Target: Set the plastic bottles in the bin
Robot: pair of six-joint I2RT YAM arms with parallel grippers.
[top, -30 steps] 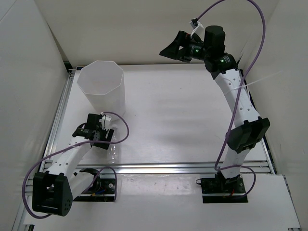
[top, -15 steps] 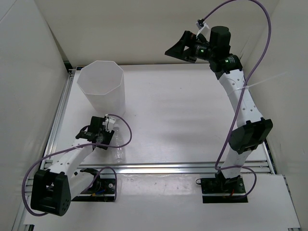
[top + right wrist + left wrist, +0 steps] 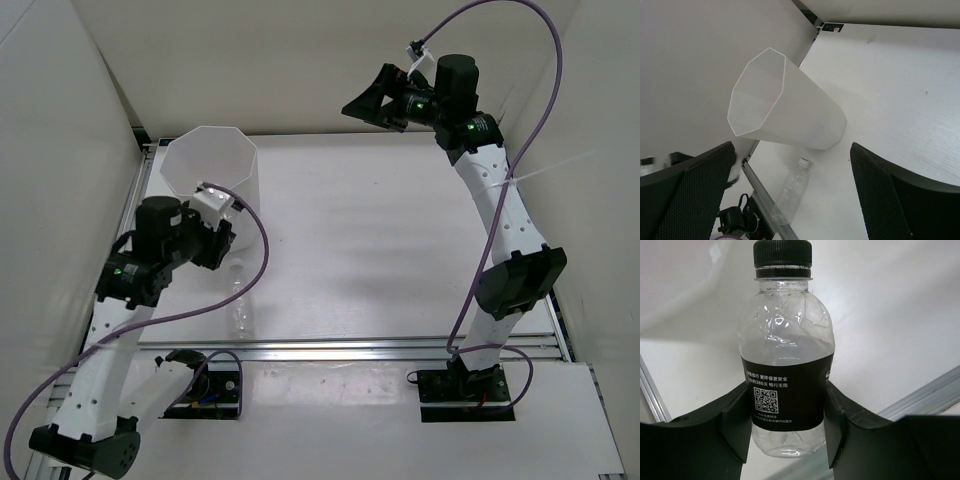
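A short clear bottle (image 3: 787, 340) with a black cap and a dark label stands upright between the fingers of my left gripper (image 3: 787, 407), which is shut on its lower half. From above, the left gripper (image 3: 218, 240) hangs in the air just in front of the tall white faceted bin (image 3: 208, 175), and the gripper hides the held bottle there. A plain clear bottle (image 3: 240, 302) with a white cap lies on the table below it, seen also as the plain bottle (image 3: 792, 192) in front of the bin (image 3: 785, 112). My right gripper (image 3: 362, 102) is raised at the back, open and holding nothing.
An aluminium rail (image 3: 350, 347) runs along the table's near edge, and another rail (image 3: 128, 225) runs down the left side beside the bin. White walls enclose the table on three sides. Purple cables loop off both arms.
The left gripper shut on the dark-labelled bottle at the table and lifted it up toward the bin. The plain bottle stayed on the table. The right arm barely moved.
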